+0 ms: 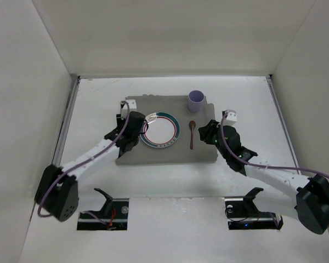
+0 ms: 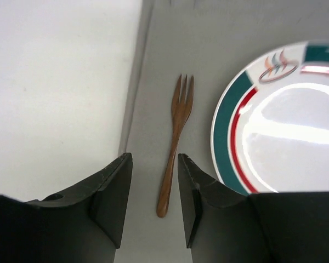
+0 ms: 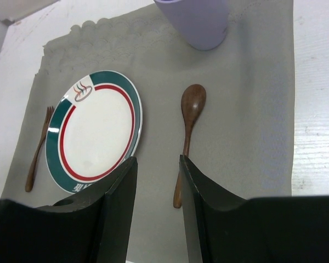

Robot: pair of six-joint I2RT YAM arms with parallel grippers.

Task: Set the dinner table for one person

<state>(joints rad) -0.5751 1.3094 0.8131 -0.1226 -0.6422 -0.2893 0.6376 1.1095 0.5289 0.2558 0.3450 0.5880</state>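
Hidden or cut off first. From the top I can't see the fork (image 2: 177,131); the left arm covers that spot. It shows only on the wrist cameras. The cup (image 3: 197,22) is cropped at the top edge of the right wrist view, and the plate (image 2: 285,137) runs off the right side of the left wrist view. The logo text on the plate rim is too small to read.

The dinner table (image 1: 247,104) fills the floor of the white enclosure, far edge against the back wall, sides along the side walls. The near end leaves the picture, so I can't call its long axis. The grey placemat (image 1: 164,156) lies mid-table, long side left to right.

The fork lies left of the plate and the spoon (image 1: 192,134) right of it. Both run near to far, with tines and bowl toward the back wall. The cup stands at the mat's far right corner.

The left gripper (image 2: 152,197) is spread. The fork handle's end lies between the fingers with mat showing on both sides. The right gripper (image 3: 156,208) is spread too, pinching nothing. The spoon handle's tip is just beside one finger; I can't tell if they touch.
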